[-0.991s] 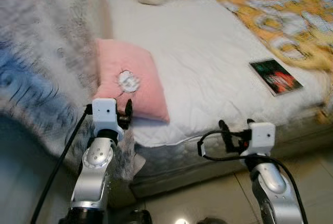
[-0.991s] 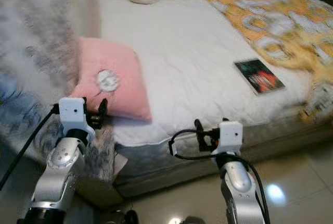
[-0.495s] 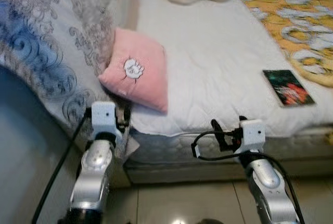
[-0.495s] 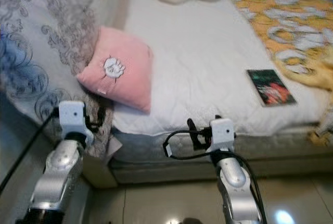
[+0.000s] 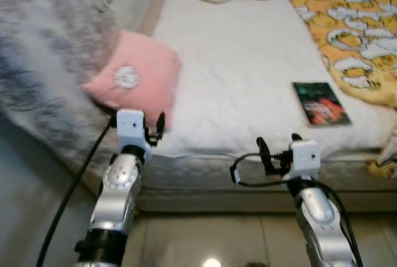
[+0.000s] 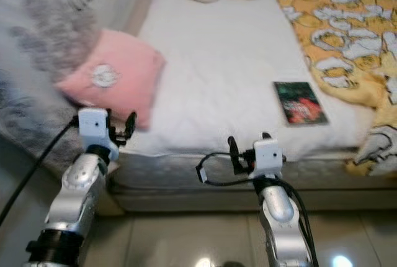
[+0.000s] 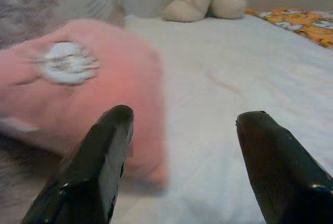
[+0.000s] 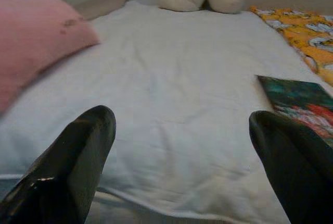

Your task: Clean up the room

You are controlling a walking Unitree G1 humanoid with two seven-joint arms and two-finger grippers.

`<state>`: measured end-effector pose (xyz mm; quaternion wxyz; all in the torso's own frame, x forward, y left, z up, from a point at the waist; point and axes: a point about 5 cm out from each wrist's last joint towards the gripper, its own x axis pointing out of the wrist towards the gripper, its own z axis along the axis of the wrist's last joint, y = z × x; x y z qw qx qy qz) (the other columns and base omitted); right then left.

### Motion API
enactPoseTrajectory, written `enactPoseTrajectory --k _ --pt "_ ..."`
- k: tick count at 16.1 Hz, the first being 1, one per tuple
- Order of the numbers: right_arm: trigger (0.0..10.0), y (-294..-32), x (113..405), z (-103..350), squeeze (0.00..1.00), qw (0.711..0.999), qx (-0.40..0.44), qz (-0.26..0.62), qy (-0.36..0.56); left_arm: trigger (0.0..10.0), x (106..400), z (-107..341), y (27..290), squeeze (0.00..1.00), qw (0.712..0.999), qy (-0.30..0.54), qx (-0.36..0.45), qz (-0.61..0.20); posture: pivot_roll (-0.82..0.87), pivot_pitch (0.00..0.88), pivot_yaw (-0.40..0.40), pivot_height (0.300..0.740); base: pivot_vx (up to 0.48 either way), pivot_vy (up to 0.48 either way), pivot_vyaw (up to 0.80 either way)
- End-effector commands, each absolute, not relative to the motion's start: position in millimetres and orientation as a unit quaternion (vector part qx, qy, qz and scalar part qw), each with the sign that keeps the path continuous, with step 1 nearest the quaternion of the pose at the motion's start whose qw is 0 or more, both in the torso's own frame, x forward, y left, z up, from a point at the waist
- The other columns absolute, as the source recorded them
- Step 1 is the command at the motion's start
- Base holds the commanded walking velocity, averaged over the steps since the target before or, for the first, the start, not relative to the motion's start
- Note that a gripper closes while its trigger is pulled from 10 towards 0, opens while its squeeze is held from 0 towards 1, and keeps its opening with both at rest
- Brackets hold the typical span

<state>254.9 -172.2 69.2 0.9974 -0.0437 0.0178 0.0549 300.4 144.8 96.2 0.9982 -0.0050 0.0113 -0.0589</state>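
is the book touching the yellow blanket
Apart. In the left eye view a strip of white sheet runs between the book and the yellow blanket's edge; the right eye view shows the same gap.

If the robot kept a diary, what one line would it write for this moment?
left claw: open, near square pink cushion | right claw: open, at white mattress edge | dark glossy book: on mattress
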Motion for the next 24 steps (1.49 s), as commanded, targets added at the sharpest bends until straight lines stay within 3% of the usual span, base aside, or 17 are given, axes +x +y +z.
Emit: enactPoseTrajectory --k 1,15,21,24 --pt "10.0 -172 256 69 0.00 0.997 -0.051 0.050 0.021 10.0 304 99 134 0.00 0.997 0.004 -0.009 -0.080 -0.20 0.000 0.083 0.740 0.000 0.000 -0.54" --pt "10.0 -167 265 68 0.00 0.995 -0.057 0.078 0.016 10.0 305 92 141 0.00 0.999 0.016 -0.026 -0.023 -0.18 0.000 0.062 0.740 0.000 -0.403 -0.04" --pt "10.0 -165 260 66 0.00 0.995 -0.054 0.078 0.015 10.0 311 96 139 0.00 0.999 0.010 -0.015 -0.038 -0.18 0.000 0.068 0.740 0.000 -0.433 0.69" --pt "10.0 -167 260 66 0.00 0.996 -0.058 0.073 0.015 10.0 315 97 134 0.00 0.998 0.009 0.013 -0.053 -0.19 0.000 0.070 0.740 0.000 -0.284 0.00"
